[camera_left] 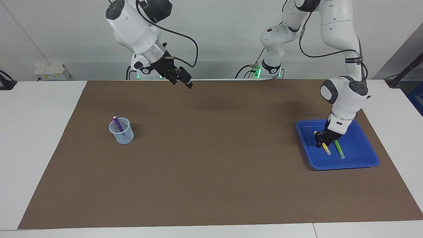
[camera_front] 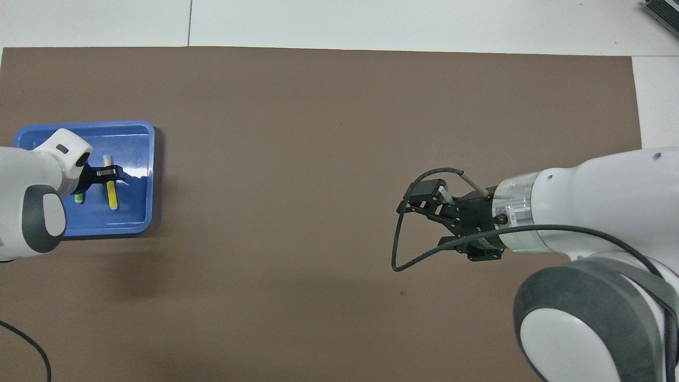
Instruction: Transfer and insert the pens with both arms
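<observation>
Brown mat, three pens, two in tray, one in cup

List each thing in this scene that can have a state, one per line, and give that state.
purple pen: standing tilted in the clear cup.
clear cup: upright on the brown mat.
yellow pen: lying in the blue tray, left gripper down on it.
green pen: lying in the tray, untouched.
blue tray: flat on the mat.
left gripper: around the yellow pen.
right gripper: open, empty, raised, waiting.

Left end effector lowered; right end effector raised, open.
</observation>
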You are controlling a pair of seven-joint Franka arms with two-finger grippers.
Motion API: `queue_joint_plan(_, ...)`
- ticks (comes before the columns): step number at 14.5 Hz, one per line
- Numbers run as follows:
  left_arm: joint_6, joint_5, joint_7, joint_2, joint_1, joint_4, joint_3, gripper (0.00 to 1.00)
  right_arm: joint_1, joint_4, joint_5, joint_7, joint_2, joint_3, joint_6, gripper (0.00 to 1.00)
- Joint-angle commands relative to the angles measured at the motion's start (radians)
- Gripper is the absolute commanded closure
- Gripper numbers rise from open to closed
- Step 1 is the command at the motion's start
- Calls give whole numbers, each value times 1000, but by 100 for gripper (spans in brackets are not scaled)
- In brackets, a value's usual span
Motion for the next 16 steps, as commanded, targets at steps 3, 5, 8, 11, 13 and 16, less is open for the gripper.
queue_joint_plan(3,-7,5,13,13,1,14,4,67,-8,-32,27,8,-27,3,25,0)
queue_joint_plan(5,-7,3,15,13,3,14,5,75,-10,-32,27,8,-27,3,25,0)
queue_joint_plan(8,-7,3,15,13,3,14,4,83,-10,-32,28,8,-27,3,25,0)
queue_joint_plan(11,-7,3,15,13,3,14,4,91,-10,-32,27,8,-27,3,25,0)
queue_joint_plan(13,-7,3,15,13,4,14,5,96,-10,-32,28,8,-27,3,25,0)
queue_joint_plan(16,-7,5,15,13,4,14,5,100,-10,-32,28,10,-27,3,24,0)
